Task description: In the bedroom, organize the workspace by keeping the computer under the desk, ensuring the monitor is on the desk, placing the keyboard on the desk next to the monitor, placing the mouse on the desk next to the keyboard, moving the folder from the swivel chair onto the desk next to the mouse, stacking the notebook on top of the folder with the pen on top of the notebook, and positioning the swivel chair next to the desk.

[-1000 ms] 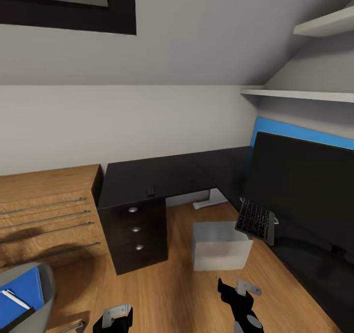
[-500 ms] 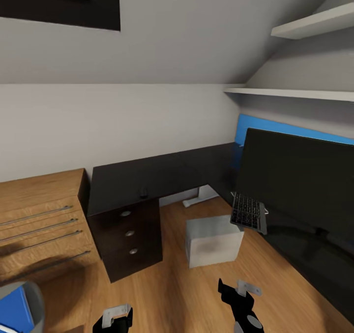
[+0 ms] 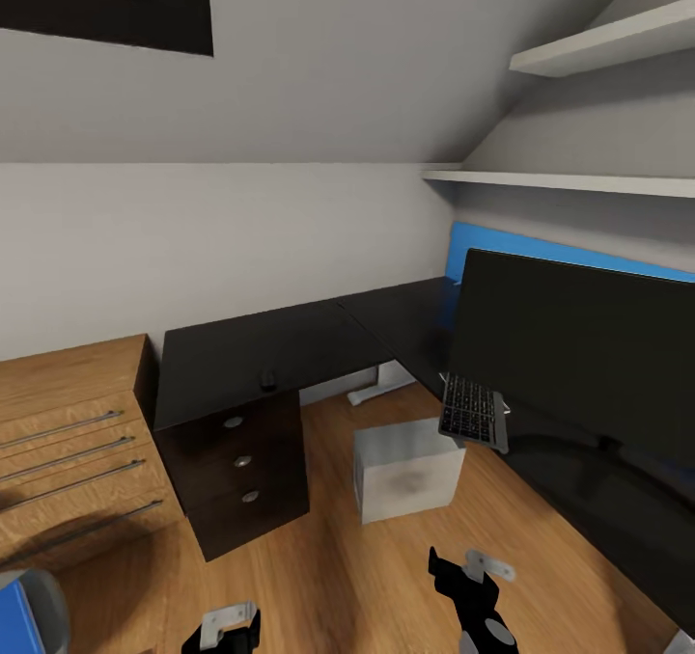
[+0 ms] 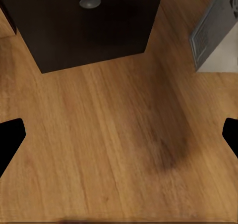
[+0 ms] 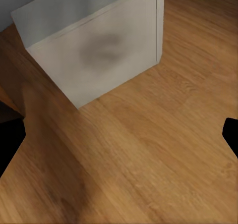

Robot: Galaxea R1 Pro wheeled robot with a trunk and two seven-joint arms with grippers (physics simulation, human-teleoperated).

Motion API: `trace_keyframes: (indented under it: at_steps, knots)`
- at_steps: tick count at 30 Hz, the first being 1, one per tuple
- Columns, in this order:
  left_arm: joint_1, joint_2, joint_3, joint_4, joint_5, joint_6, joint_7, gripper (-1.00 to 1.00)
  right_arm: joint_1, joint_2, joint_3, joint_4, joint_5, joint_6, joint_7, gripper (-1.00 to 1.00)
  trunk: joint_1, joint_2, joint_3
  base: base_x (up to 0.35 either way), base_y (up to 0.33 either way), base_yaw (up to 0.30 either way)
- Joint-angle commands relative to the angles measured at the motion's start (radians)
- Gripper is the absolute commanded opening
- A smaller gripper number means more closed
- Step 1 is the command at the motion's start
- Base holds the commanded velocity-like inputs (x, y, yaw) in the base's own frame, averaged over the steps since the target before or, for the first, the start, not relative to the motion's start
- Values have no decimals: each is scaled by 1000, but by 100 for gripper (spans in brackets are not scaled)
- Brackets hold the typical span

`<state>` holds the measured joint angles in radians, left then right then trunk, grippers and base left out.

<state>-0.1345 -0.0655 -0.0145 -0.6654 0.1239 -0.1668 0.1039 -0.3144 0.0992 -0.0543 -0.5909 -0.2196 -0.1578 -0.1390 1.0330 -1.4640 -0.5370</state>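
The black L-shaped desk (image 3: 261, 345) fills the corner, its drawers (image 3: 241, 461) at the left end. The small black mouse (image 3: 267, 380) lies on the left wing. The wide black monitor (image 3: 579, 355) stands on the right wing, and the keyboard (image 3: 473, 411) juts past the desk's edge in front of it. The grey computer (image 3: 405, 468) (image 5: 94, 50) stands on the floor in the angle of the L. A sliver of the swivel chair (image 3: 43, 601) and blue folder (image 3: 12, 625) shows at lower left. Notebook and pen are out of view. My left gripper (image 3: 230, 623) (image 4: 119, 137) and right gripper (image 3: 465, 567) (image 5: 119, 135) hang open over the floor.
A light wooden drawer cabinet (image 3: 68, 442) with bar handles stands left of the desk. Two white shelves (image 3: 560, 183) run along the right wall under the sloped ceiling. A blue panel (image 3: 502, 244) sits behind the monitor. Wooden floor (image 3: 319, 577) lies between me and the desk.
The whole picture has shifted left as the camera turned right: chair and folder have slid almost out of frame and more of the monitor shows. Both grippers stay open.
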Motion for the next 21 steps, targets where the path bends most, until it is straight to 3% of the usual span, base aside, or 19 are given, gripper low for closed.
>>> trace_keyframes:
  at_steps: [1,6,8,9,13,21]
  knots:
    - [-1,0,-2,4,10,-3,2,100,-1,1,-1,0,-10,-5,1,100,0,0,-1,0,0,-3]
    - [-1,1,-1,17,10,-3,2,100,0,-2,-1,8,-9,-6,3,100,0,0,-1,0,0,0]
    - [-1,0,-1,18,10,-3,2,100,0,-25,-2,24,-11,-21,10,100,0,0,-1,0,0,0]
    - [-1,0,-1,18,10,-3,2,100,0,-44,-3,48,-12,-48,56,100,0,0,-1,0,0,0]
    - [-1,0,-1,18,10,-3,2,100,0,-59,-20,73,-32,-75,206,100,0,0,-1,0,0,0]
    - [-1,0,-1,18,10,-4,2,100,-2,-60,-59,73,-72,-83,230,100,0,0,-1,0,0,0]
